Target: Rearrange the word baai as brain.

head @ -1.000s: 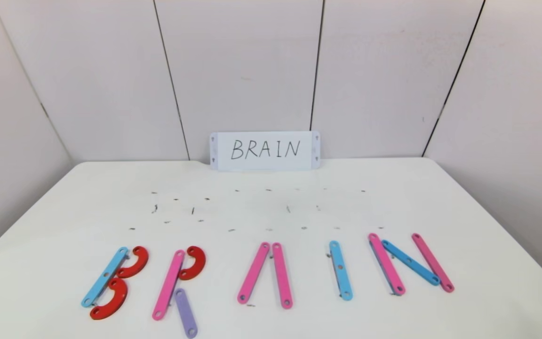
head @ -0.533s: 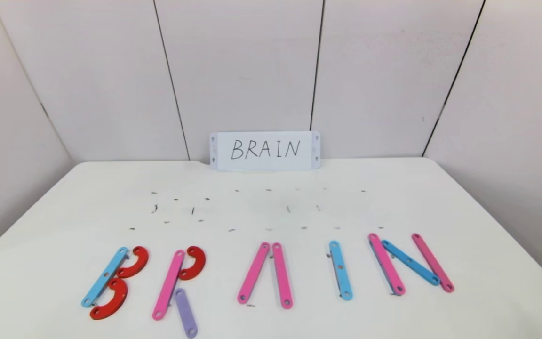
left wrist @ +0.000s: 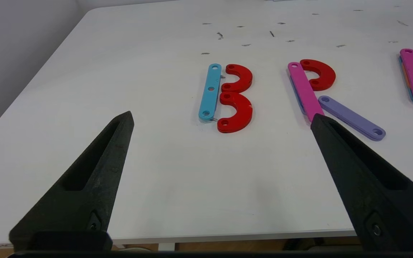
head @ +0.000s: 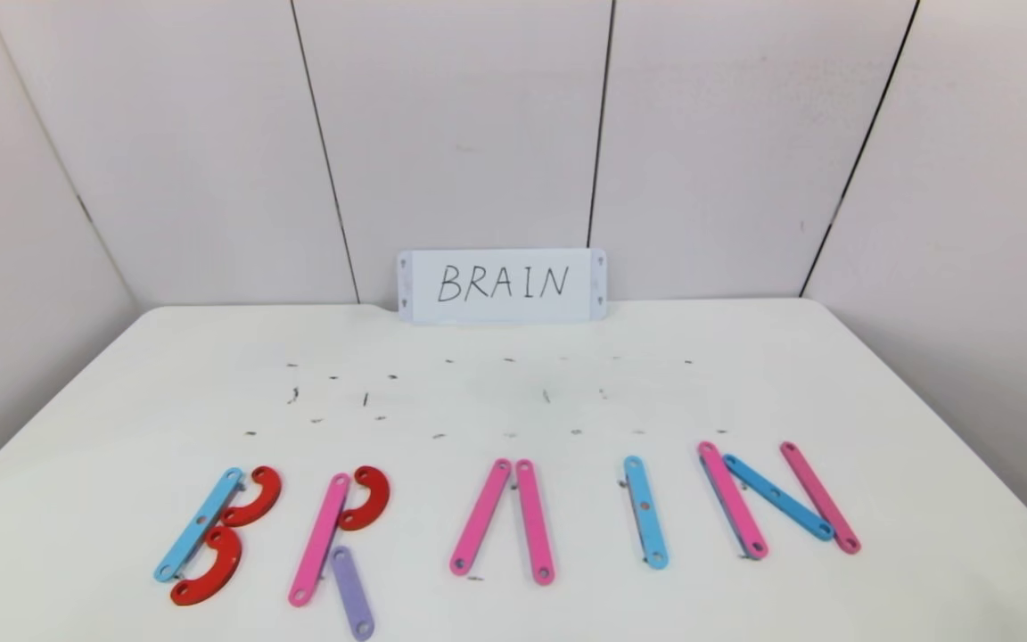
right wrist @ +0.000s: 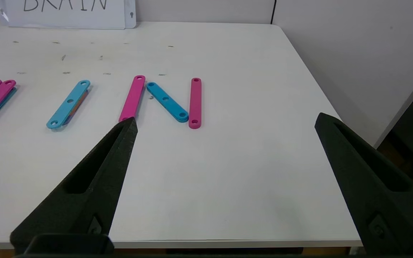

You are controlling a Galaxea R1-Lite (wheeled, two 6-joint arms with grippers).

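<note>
Nothing has moved since the earlier frames: every strip lies in the same place and both arms stay pulled back at the near edge of the table (head: 513, 357).

On the white table the row of letters (head: 505, 526) made of flat plastic strips with holes runs from the robot's left to its right, close to the near edge. The B (head: 215, 535) has a light-blue straight bar and two red curved pieces touching it, one above the other. The R (head: 340, 539) has a pink bar, one red curve at its far end, and a purple bar as the slanting leg. The A (head: 505, 522) is two pink bars, with blue strips under them, that meet at the far end and spread apart toward the robot, with no crossbar. The I (head: 645, 513) is a light-blue bar stacked on other strips, a little tilted. The N (head: 776, 499) has two pink bars and a light-blue bar lying diagonally between them. Behind the row, a white card (head: 502, 285) with handwritten BRAIN stands against the wall.

The left pincer (left wrist: 221, 118) hovers near the table edge before the B and R, its black fingers spread wide and holding nothing. The right pincer (right wrist: 224, 120) hovers the same way before the N, also wide open and empty.
</note>
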